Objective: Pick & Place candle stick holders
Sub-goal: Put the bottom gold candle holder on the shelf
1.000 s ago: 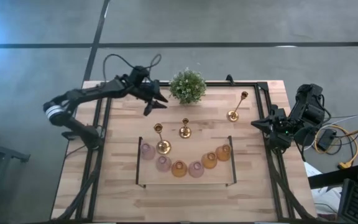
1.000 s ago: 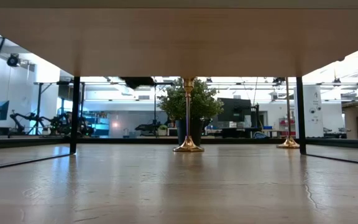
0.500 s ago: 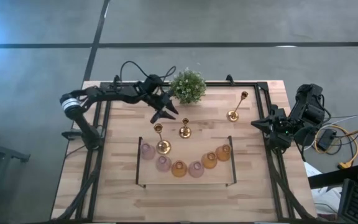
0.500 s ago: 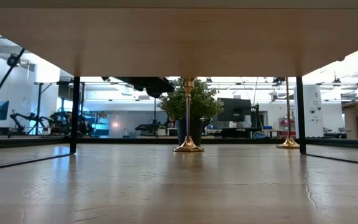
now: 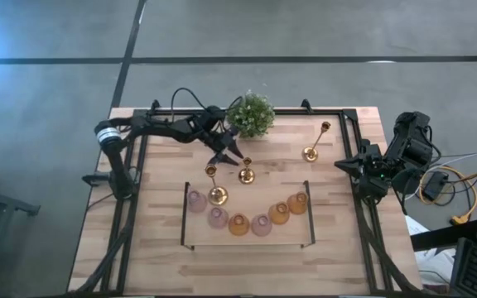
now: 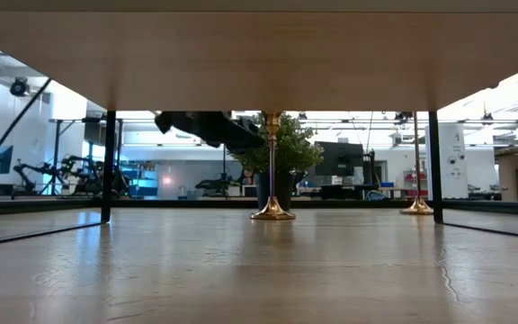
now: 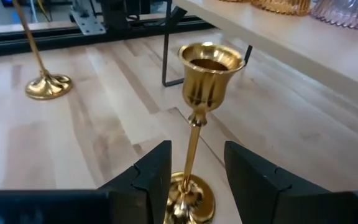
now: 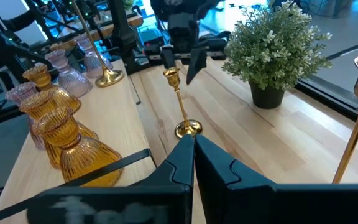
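Observation:
Three gold candlesticks are in view. The middle one (image 5: 246,172) stands on its round base on the table. Another (image 5: 311,149) stands at the far right, and the third (image 5: 214,192) stands on a raised shelf (image 5: 247,242). Several pink and amber glass cups (image 5: 238,223) also stand on that shelf. My left gripper (image 5: 233,159) is open at the middle candlestick. In the left wrist view its fingers (image 7: 196,148) stand on either side of the stem (image 7: 192,140) without touching it. My right gripper (image 8: 193,163) is shut and empty at the table's right edge (image 5: 363,170).
A bushy green potted plant (image 5: 250,115) stands at the far edge, just behind my left gripper. The shelf's black legs (image 6: 108,166) stand on the table. A black frame (image 5: 350,124) runs along the table's sides.
My left gripper has moved toward the table's right and near edges, from beside the plant to the middle candlestick, staying open. In the low view it has come in toward the candlestick's cup.

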Action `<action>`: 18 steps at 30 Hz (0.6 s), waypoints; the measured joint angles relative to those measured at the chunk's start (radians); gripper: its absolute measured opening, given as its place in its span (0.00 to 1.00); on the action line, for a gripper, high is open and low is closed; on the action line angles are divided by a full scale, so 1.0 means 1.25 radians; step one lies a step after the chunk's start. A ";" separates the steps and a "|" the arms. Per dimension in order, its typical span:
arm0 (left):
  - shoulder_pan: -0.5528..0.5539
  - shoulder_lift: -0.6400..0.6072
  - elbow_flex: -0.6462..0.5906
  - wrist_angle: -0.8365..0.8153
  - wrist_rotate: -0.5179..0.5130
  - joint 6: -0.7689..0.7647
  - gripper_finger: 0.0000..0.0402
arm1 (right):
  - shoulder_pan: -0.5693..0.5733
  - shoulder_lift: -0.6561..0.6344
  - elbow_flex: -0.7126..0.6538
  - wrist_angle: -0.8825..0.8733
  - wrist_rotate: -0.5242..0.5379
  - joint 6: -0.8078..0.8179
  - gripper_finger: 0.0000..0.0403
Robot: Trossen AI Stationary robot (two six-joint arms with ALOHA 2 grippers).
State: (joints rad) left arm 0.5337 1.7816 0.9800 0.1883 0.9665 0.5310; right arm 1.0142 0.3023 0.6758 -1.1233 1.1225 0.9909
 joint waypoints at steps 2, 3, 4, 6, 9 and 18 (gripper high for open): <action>-0.005 0.022 0.012 0.008 0.012 -0.004 0.38 | 0.000 0.000 0.000 0.000 0.000 0.000 0.02; -0.007 0.033 0.017 0.013 0.018 -0.005 0.38 | 0.000 0.000 0.000 0.000 0.000 0.000 0.02; -0.010 0.042 0.023 0.019 0.026 -0.005 0.38 | 0.000 0.000 0.000 0.000 0.000 0.000 0.02; -0.016 0.060 0.037 0.025 0.038 -0.005 0.38 | 0.000 0.000 0.000 0.000 0.000 0.000 0.02; -0.024 0.083 0.057 0.026 0.047 -0.004 0.38 | 0.000 0.000 0.000 0.000 0.000 0.000 0.02; -0.040 0.133 0.101 0.026 0.113 -0.005 0.38 | 0.000 0.000 0.000 0.000 0.000 0.000 0.02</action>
State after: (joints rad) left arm 0.4834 1.9477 1.1062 0.2207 1.1077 0.5247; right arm 1.0142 0.3026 0.6758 -1.1233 1.1225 0.9909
